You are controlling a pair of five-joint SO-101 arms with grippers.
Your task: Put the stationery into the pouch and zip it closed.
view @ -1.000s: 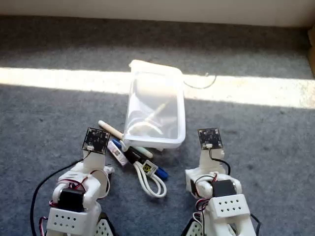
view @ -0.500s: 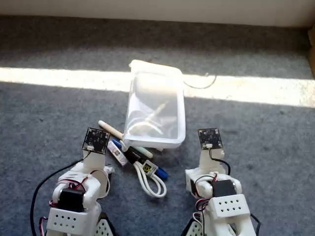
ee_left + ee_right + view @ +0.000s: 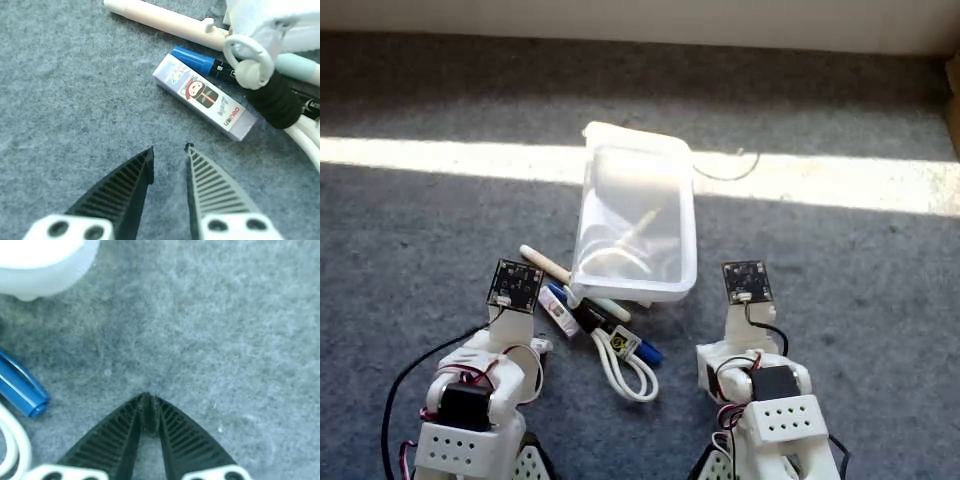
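Both claws low over the grey carpeted worktop point(image 3: 840, 260), with the stationery lying outside the translucent white plastic pouch point(image 3: 638, 225).

The pouch lies flat in the middle of the worktop, its near end resting over the pile of stationery. In this pile are a cream-coloured pen point(image 3: 160, 20), a blue-capped marker point(image 3: 197, 59), a white rectangular eraser with a cartoon figure on its sleeve point(image 3: 205, 97) and a looped white cable point(image 3: 630, 378), all close together at the near left of the pouch. The left claw point(image 3: 169, 149) hangs just beside the eraser, on its near side, with its tips a little apart and nothing between them. The right claw point(image 3: 148, 399) is over bare carpet to the near right of the pouch, its tips pressed together and empty.
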